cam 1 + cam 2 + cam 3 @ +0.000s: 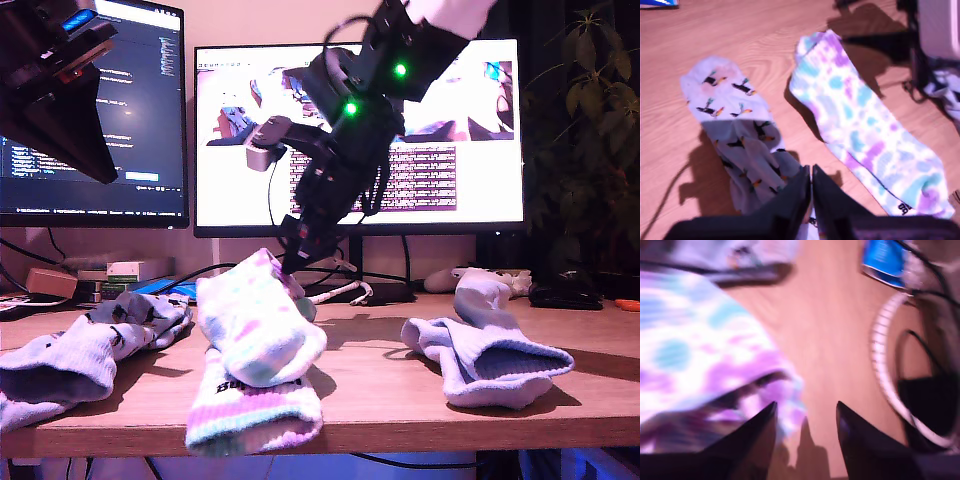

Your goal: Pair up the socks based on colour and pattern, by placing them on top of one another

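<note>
- Just beside the tie-dye socks (255, 330), on the surface (380, 390): my second gripper (806, 406), jaws parted and empty, close to the upper sock's edge.
- Tie-dye socks: two counted, one lying on the other; this pair reads as done.
- Above the figured socks (727, 100), which lie next to that pair: my first gripper (811, 175), jaws pressed together on nothing.
- Figured socks: a heaped bundle; whether it holds one or two cannot be told.
- Plain lavender socks (490, 355), across the tie-dye pair from the figured ones: apparently two, overlapping; their stacking probably still needs checking.
</note>
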Available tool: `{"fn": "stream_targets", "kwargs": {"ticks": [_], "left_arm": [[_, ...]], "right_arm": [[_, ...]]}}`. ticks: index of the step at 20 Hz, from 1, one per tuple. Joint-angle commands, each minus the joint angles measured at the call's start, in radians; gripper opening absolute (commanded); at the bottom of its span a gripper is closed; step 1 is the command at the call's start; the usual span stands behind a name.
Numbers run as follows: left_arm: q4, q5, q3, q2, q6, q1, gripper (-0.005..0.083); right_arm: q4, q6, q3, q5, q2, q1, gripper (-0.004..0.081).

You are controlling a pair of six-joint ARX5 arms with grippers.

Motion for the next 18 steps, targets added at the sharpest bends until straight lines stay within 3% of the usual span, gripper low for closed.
{"fn": "stream_targets", "kwargs": {"ticks": [1, 4, 7, 13, 15, 18], "left_arm": [[0.005, 0.005, -0.009, -0.01, 0.008, 0.002, -0.0023], [0.006, 0.005, -0.009, -0.01, 0.008, 0.002, -0.0023], [0.016, 0.005, -0.009, -0.01, 0.008, 0.002, -0.0023], [0.024, 0.005, -0.009, -0.01, 0.008, 0.002, -0.0023], [0.024, 0.005, -0.009, -0.01, 0.008, 0.002, -0.0023], [0.024, 0.005, -0.009, -0.01, 0.008, 0.002, -0.0023]], "right_arm": [[-0.003, 0.029, -0.002, 0.013, -0.002, -0.014, 0.0337], [-0.072, 0.116, 0.004, 0.02, -0.051, -0.019, 0.0334], [-0.254, 0.256, 0.031, -0.003, -0.112, -0.019, 0.0315], [-0.71, 0.769, 0.049, -0.189, -0.136, -0.014, 0.0298], [-0.764, 0.798, 0.048, -0.286, -0.136, -0.014, 0.0318], [-0.75, 0.835, 0.034, -0.373, -0.132, -0.01, 0.0371]]}}
